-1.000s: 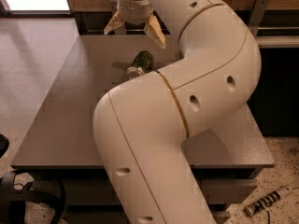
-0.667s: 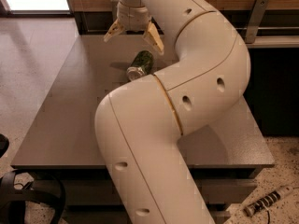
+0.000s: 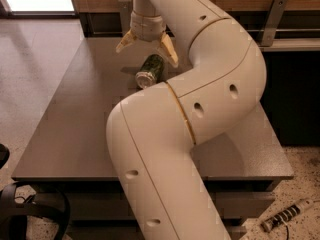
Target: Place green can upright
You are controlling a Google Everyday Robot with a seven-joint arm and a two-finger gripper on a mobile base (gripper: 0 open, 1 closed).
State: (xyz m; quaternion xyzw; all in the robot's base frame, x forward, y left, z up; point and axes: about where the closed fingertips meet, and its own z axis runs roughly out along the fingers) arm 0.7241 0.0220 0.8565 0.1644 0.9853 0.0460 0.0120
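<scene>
The green can (image 3: 150,70) lies on its side on the grey table (image 3: 70,129), its silver end facing the near left. My gripper (image 3: 146,49) hangs just above and behind the can, fingers spread wide apart, one tan fingertip (image 3: 124,42) to the can's left and the other (image 3: 169,52) to its right. The gripper is open and holds nothing. My large white arm covers the middle and right of the table.
A wooden wall panel and a dark rail (image 3: 280,31) run behind the table. The table's left edge drops to a tiled floor (image 3: 30,74). A cable and a black object (image 3: 25,214) lie on the floor at the near left; a striped tool (image 3: 285,216) lies at the near right.
The gripper has moved down and toward the can, its open fingers now straddling the can's far end. The arm's elbow has shifted slightly left. The can has not moved.
</scene>
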